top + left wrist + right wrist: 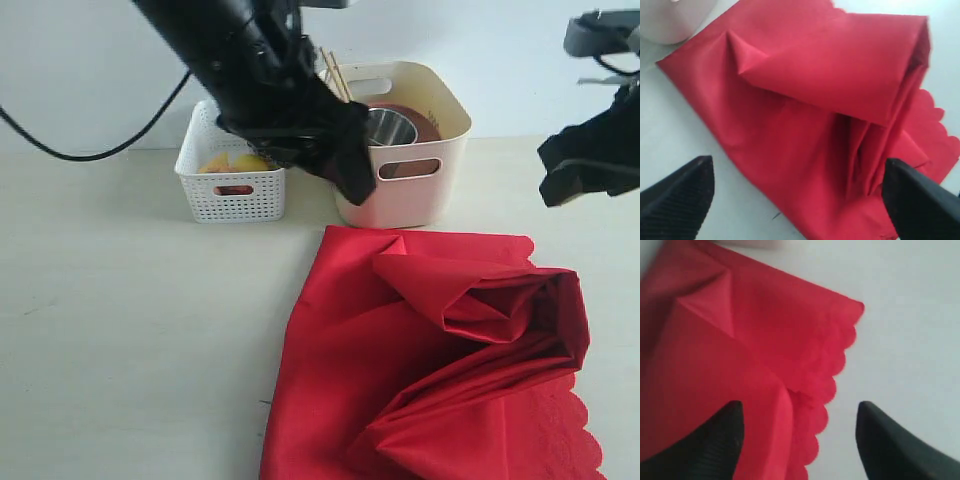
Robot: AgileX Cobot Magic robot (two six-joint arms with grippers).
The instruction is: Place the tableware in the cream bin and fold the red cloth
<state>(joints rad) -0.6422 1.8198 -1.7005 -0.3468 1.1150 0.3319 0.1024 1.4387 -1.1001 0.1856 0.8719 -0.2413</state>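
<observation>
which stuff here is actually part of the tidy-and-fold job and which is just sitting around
Part of the job:
- red cloth, bunched and only loosely folded over itself
- cream bin
- steel cup and chopsticks, already in the bin

Just lying about:
- white perforated basket with yellow food in it

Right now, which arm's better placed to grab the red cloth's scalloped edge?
Likely right: the right pincer, open, sits over the scalloped edge; the left pincer is by the cream bin.
</observation>
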